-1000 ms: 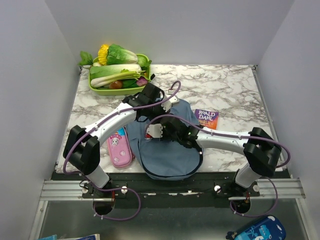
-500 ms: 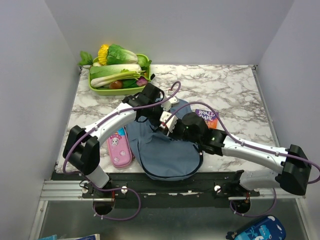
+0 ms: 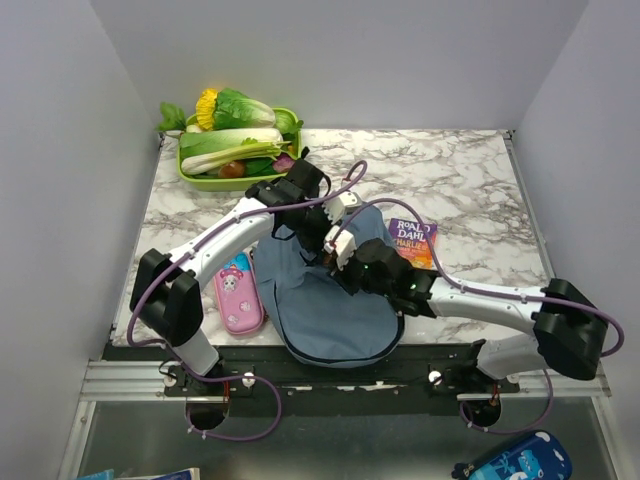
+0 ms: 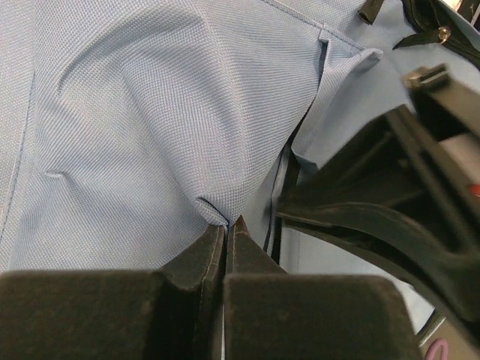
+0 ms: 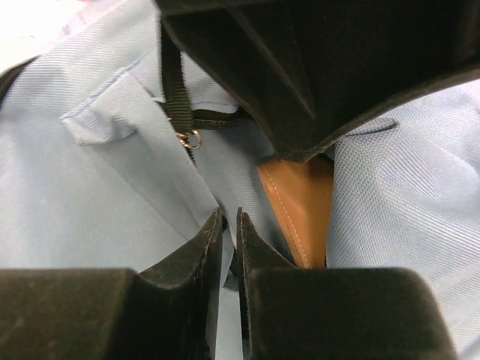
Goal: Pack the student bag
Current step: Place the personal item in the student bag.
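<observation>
Student bag [image 3: 330,320], blue fabric tight in narrow left tool [image 4: 226,229] and right tool [image 5: 229,221], upper part beneath arms [image 3: 225,238].

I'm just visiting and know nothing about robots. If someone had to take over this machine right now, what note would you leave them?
Left gripper: shut, pinching a fold of the student bag.
Right gripper: shut on an edge of its fabric.
The bag lies between the arms; pink pencil case on its left, Roald Dahl book on its right, both outside it.
Done: both grippers hold the bag. Left: likely open it and put the case and book in.
</observation>
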